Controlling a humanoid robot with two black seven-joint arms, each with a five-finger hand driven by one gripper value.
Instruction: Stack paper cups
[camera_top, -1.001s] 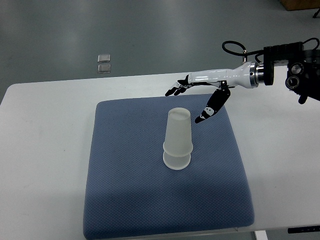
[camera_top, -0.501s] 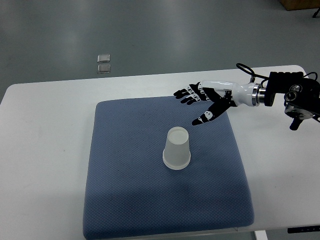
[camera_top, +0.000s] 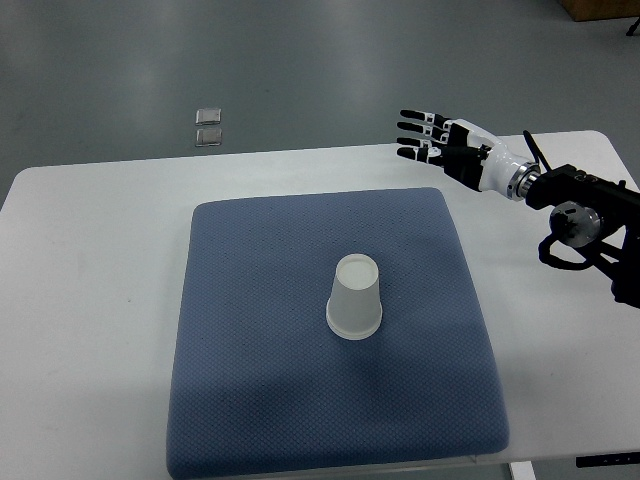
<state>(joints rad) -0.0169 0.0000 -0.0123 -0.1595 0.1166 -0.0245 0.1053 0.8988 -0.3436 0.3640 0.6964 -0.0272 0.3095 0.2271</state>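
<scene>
While the right hand (camera_top: 440, 150) hangs empty with fingers spread beyond the mat (camera_top: 250, 400), the upturned cups (camera_top: 354, 300) could tip if nudged.

Matt paper cups (camera_top: 354, 300), textured cloth mat (camera_top: 250, 330)

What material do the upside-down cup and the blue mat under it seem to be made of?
Cup: probably paper, per the task, though its matte, frosted white wall could also be thin plastic. Mat: likely woven fabric or foam-backed cloth, judging by its fine dotted weave and soft rounded corners.
</scene>
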